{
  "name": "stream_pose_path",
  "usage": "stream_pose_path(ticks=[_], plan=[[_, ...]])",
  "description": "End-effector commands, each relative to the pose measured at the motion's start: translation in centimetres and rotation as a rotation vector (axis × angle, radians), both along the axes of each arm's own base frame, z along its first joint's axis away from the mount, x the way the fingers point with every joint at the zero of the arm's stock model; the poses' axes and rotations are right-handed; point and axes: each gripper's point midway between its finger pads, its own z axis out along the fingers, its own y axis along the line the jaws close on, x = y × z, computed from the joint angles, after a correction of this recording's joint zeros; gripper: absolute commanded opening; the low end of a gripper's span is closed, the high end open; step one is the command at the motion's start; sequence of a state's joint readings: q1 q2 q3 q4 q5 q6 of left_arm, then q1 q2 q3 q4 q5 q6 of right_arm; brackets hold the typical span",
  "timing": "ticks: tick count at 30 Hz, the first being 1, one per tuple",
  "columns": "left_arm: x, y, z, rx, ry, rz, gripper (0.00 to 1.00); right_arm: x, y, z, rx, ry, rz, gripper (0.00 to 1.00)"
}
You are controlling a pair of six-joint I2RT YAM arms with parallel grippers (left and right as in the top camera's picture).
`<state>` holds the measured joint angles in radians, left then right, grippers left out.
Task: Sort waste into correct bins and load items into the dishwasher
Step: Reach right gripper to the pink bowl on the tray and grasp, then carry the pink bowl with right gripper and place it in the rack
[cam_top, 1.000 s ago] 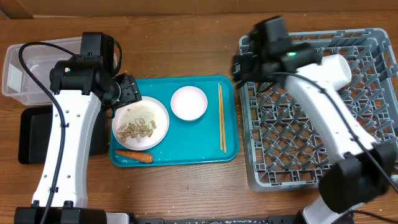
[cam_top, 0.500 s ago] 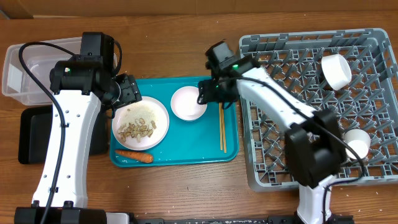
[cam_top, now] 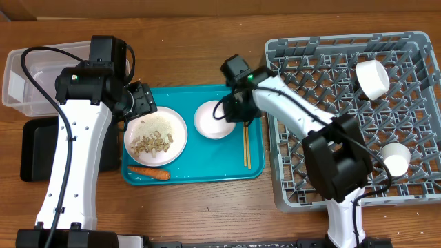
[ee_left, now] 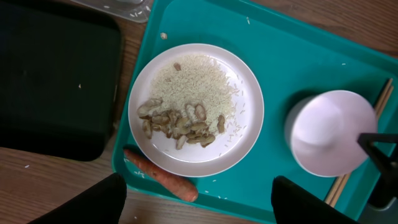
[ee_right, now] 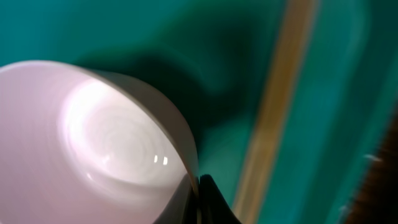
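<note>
Wooden table, teal tray in the middle. Right gripper looks clamped on the small white bowl on the tray. It's pinching the rim on the side facing the grey dish rack — so the rack lies straight off to its right, and the right arm is clearly nearer. Chopsticks lie just beside the bowl, long axis along the tray's rack-side edge. Left gripper hangs open by the plate of scraps, holding nothing.

The left arm and right arm have white shells, black joints and black cables, with a green light behind the right gripper.
</note>
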<state>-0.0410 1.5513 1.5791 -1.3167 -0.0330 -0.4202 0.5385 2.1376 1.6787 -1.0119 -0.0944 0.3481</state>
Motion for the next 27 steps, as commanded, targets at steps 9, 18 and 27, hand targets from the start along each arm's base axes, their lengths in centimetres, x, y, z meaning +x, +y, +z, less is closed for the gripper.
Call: stream_pose_path(ticks=[9, 18, 27], plan=[[0.1, -0.1, 0.5, -0.011, -0.016, 0.012, 0.77, 6.2, -18.8, 24.5, -0.442, -0.671, -0.438, 0.04], [0.1, -0.1, 0.5, -0.012, -0.018, 0.013, 0.77, 1.2, -32.7, 27.0, -0.984, -0.817, -1.0, 0.04], [0.2, -0.1, 0.5, -0.012, -0.021, 0.013, 0.77, 1.6, -33.4, 16.9, -1.048, -0.654, -0.916, 0.04]])
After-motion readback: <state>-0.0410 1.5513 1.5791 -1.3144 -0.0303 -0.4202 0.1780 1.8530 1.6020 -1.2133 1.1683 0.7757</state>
